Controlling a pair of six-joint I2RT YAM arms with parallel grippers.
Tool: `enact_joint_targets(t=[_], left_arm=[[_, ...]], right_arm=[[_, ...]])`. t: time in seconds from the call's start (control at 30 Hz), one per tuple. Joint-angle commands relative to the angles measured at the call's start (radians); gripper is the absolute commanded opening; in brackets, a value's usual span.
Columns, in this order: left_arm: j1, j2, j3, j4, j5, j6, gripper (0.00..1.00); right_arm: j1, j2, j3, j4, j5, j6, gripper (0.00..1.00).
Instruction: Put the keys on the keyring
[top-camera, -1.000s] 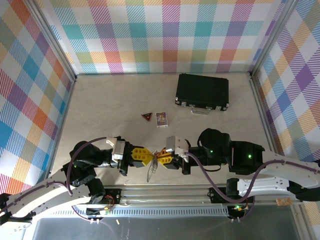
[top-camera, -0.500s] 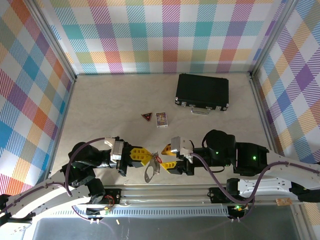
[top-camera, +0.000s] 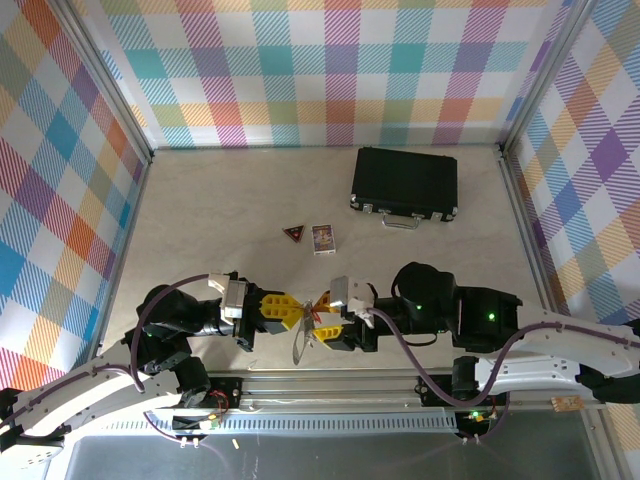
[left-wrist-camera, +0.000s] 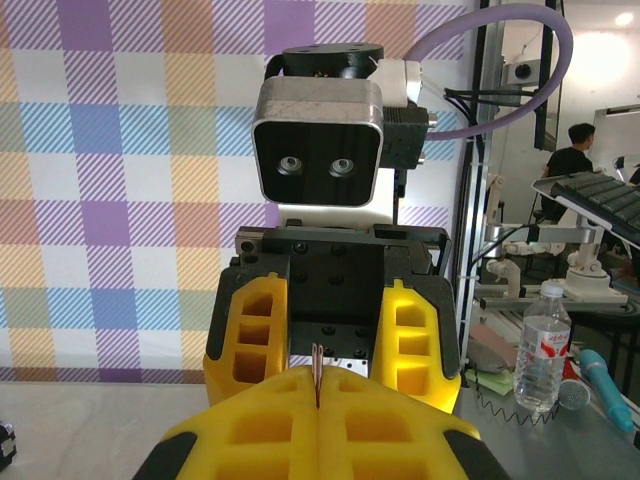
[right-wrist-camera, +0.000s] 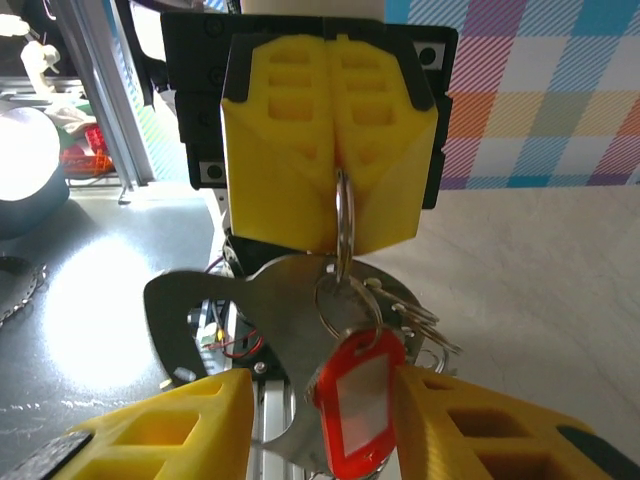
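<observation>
Our left gripper clenched the keyring, dangling toward 6 o'clock; our right gripper, jaws parted, flanked the keys.

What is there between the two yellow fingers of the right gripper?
In the right wrist view, the red key tag and the lower part of the silver keyring hang there, from the shut left gripper.

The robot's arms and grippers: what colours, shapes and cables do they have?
The left gripper and right gripper have yellow hollow-celled fingers on black bodies, each carrying a silver-grey camera. The arms are black and white, with looping mauve cables.
</observation>
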Motion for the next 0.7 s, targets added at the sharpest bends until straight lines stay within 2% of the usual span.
enact_joint_targets(t=[0.0,0.17,0.43,0.67], left_arm=[[-0.007,-0.011,-0.011,0.08,0.002,-0.015,0.0],[-0.007,-0.024,-0.013,0.074,0.0,-0.017,0.0],[-0.007,-0.034,-0.021,0.066,-0.005,-0.014,0.0],[-0.007,-0.059,-0.02,0.019,-0.042,0.014,0.0]], right_arm=[[0.006,0.002,-0.018,0.073,0.007,0.005,0.41],[0.006,0.0,-0.022,0.083,0.022,0.002,0.33],[0.01,-0.003,-0.016,0.084,0.052,-0.01,0.13],[0.061,0.003,0.026,-0.001,0.186,-0.058,0.03]])
